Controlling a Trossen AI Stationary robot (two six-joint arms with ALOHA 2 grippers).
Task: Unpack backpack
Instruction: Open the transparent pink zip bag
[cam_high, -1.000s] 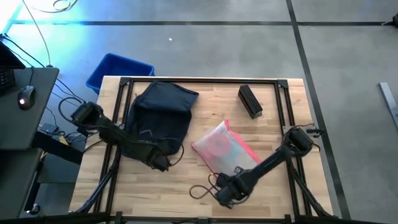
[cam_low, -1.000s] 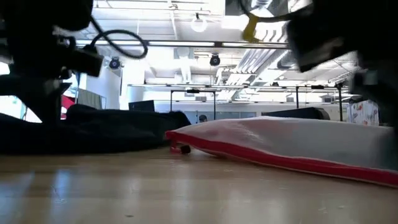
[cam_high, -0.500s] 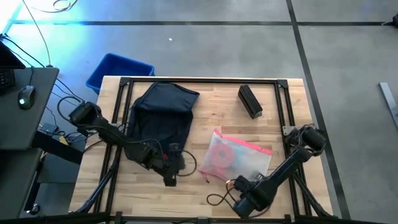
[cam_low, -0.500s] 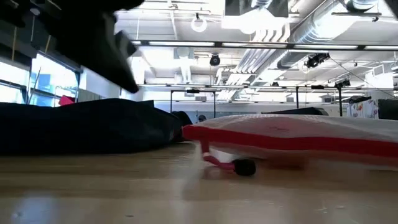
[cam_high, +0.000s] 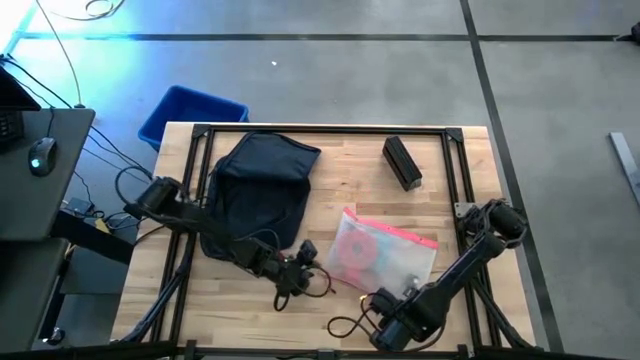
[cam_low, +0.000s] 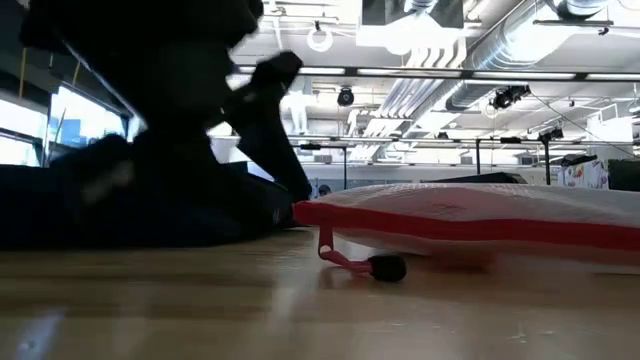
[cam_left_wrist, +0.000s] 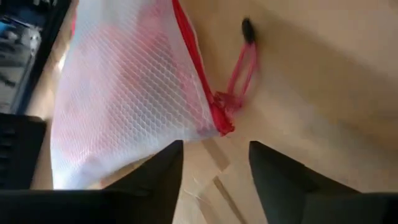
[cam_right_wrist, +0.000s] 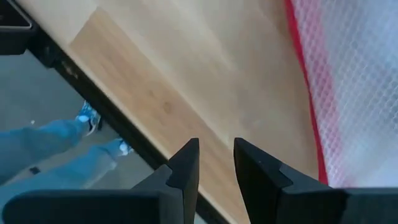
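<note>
The dark navy backpack (cam_high: 260, 185) lies flat at the table's far left. A white mesh pouch (cam_high: 385, 255) with a red zipper edge lies flat near the middle. Its red pull cord ends in a black toggle (cam_low: 385, 267) that rests on the wood. My left gripper (cam_high: 305, 258) stands open just left of the pouch. Its fingers (cam_left_wrist: 168, 171) point at the pouch's red corner (cam_left_wrist: 221, 124) and stop short of it. My right gripper (cam_right_wrist: 216, 163) hovers by the near edge beside the pouch, its fingers a little apart with nothing between them.
A small black box (cam_high: 402, 162) lies at the far right of the table. A blue bin (cam_high: 190, 112) stands on the floor beyond the far left corner. A person's legs in jeans (cam_right_wrist: 50, 162) show past the near edge. Bare wood lies along the near side.
The pouch, raised at one end under my right arm a second ago, has turned and come to lie flat farther right. My left gripper has left the backpack's near edge and gone right, toward the pouch's corner. My right gripper has drawn back toward the near edge.
</note>
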